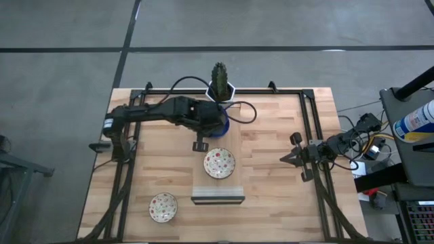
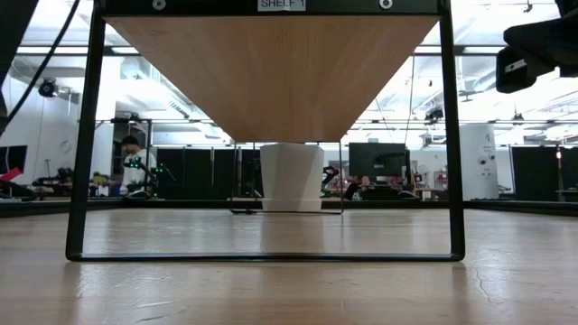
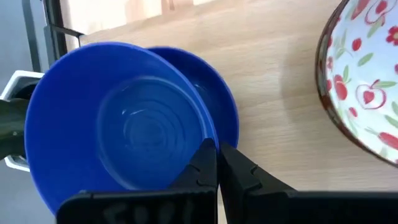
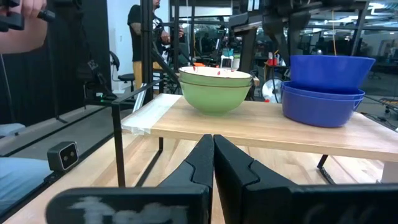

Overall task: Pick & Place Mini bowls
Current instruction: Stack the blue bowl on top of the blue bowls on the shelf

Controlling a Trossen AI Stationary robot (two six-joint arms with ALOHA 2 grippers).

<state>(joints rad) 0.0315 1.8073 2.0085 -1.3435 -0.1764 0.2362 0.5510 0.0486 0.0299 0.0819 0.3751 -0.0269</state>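
The left gripper [image 3: 217, 163] is closed on the rim of the top blue mini bowl [image 3: 118, 118], stacked on the shelf [image 1: 217, 196] near a speckled mini bowl [image 1: 220, 163]. Another speckled bowl [image 1: 163, 207] sits on the worktop [image 1: 271, 135]. The right gripper [image 1: 285, 158] waits closed at the worktop's right.

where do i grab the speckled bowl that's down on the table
By its rim, from straight above, one finger inside and one outside. The speckled bowl sits upright, open side up, shallow, its thin rim free all round.
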